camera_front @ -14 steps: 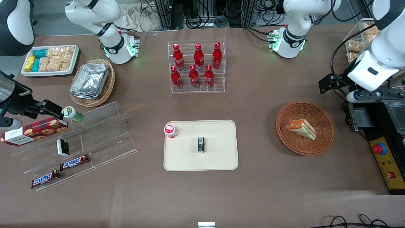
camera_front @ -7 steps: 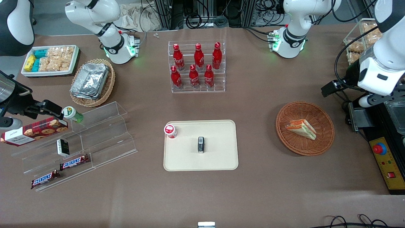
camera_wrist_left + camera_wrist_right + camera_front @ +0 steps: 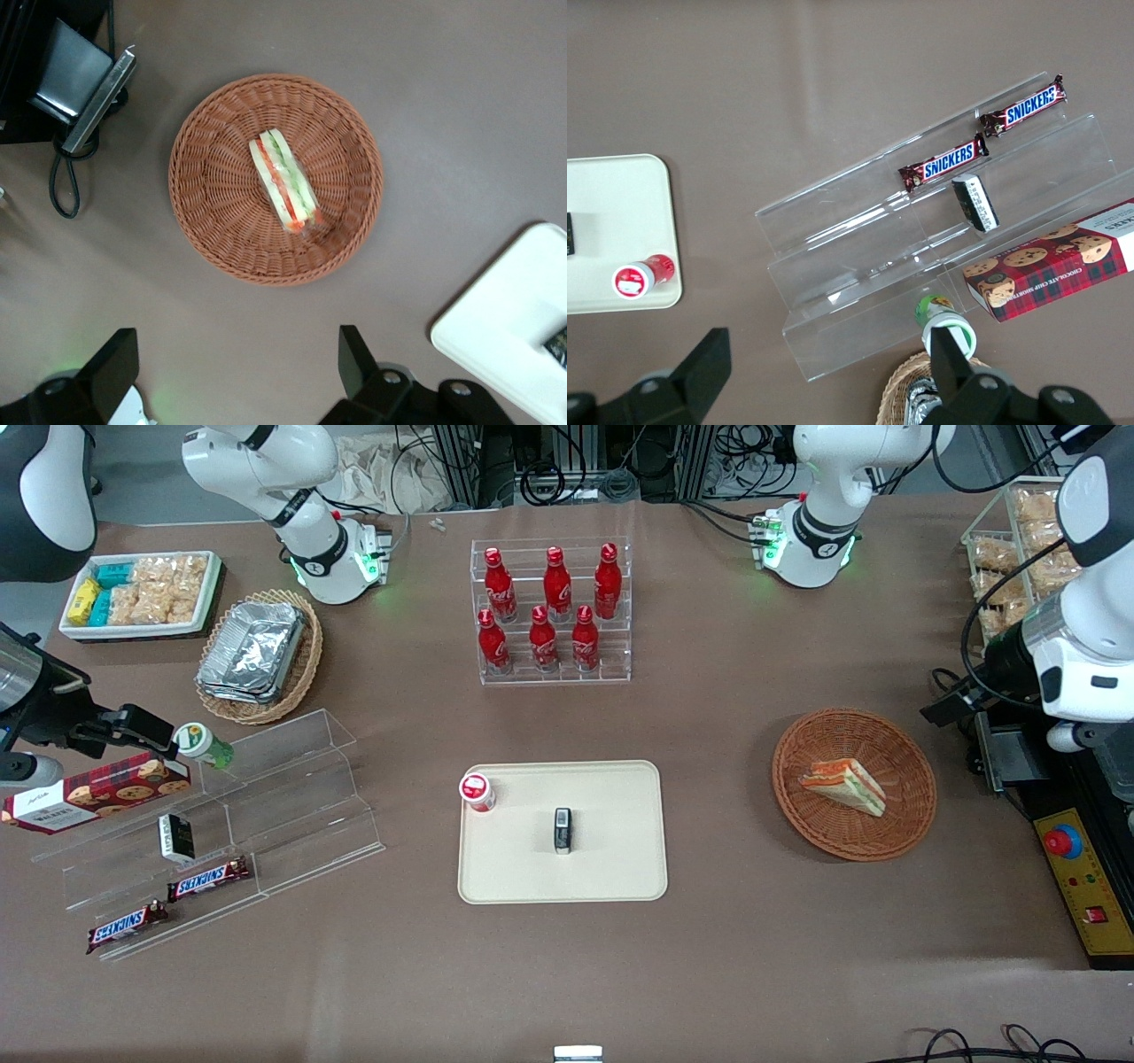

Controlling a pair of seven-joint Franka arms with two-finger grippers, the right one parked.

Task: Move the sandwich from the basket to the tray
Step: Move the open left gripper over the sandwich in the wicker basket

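Observation:
The sandwich (image 3: 843, 786) (image 3: 283, 180), a white-bread wedge with red and green layers, lies in the round reddish-brown basket (image 3: 854, 731) (image 3: 213, 204). The cream tray (image 3: 611, 868) (image 3: 505, 319) sits in the middle of the table, toward the parked arm from the basket. It carries a red-capped bottle (image 3: 477, 791) and a small black item (image 3: 563, 830). My gripper (image 3: 236, 341) hangs open and empty high over bare table beside the basket, clear of its rim. In the front view the arm's wrist sits at the working arm's end of the table.
A black box with a cable (image 3: 1005, 757) (image 3: 80, 80) and a control panel with a red button (image 3: 1076, 877) lie close to the basket. A rack of red bottles (image 3: 554, 611) stands farther from the camera. A clear acrylic shelf (image 3: 230, 815) is at the parked arm's end.
The working arm's wrist has swung away from the basket toward its own end of the table. Sandwich, basket and tray have not moved.

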